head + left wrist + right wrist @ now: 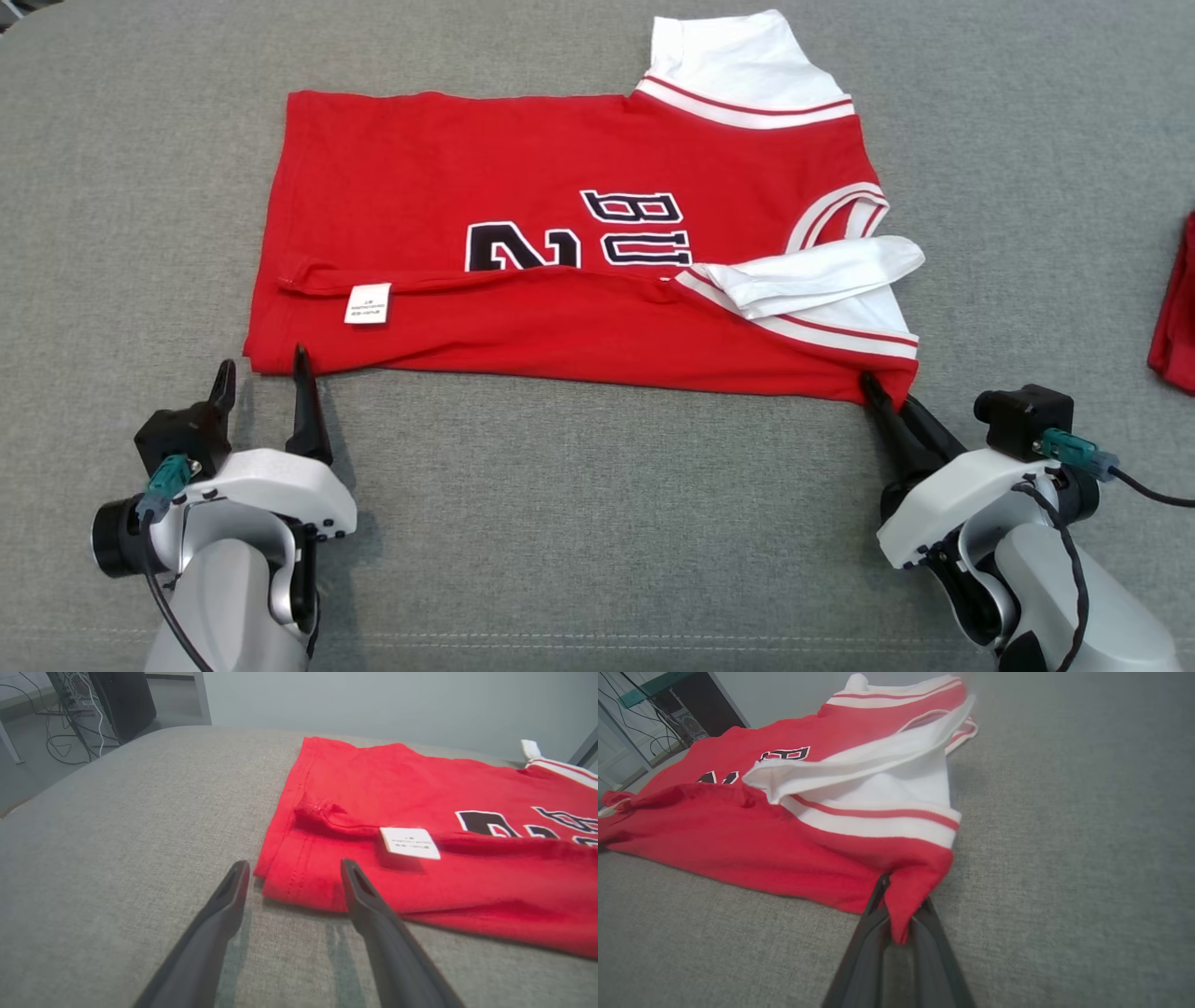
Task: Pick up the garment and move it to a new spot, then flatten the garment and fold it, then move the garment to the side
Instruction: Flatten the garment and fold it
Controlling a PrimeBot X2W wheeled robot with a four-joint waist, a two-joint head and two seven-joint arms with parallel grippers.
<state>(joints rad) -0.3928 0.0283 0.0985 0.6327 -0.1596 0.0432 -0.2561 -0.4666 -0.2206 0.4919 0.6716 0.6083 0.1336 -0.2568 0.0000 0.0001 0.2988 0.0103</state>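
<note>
The garment (pixel 523 187) is a red jersey with white sleeves and black lettering, lying partly folded on the grey cushion, its near long edge turned over with a white label (pixel 367 303) showing. My left gripper (pixel 263 369) stands open at the garment's near left corner (pixel 299 886), one finger on each side of the corner, hovering at the cloth's edge. At the near right corner my right gripper (pixel 887 397) is shut on the garment (pixel 831 849), a pinch of red cloth caught between the fingers (pixel 868 933).
The grey fabric surface (pixel 597 523) stretches wide on all sides. Another piece of red cloth (pixel 1176 317) lies at the right edge. Beyond the far left edge there is floor with cables and a dark computer case (pixel 117 700).
</note>
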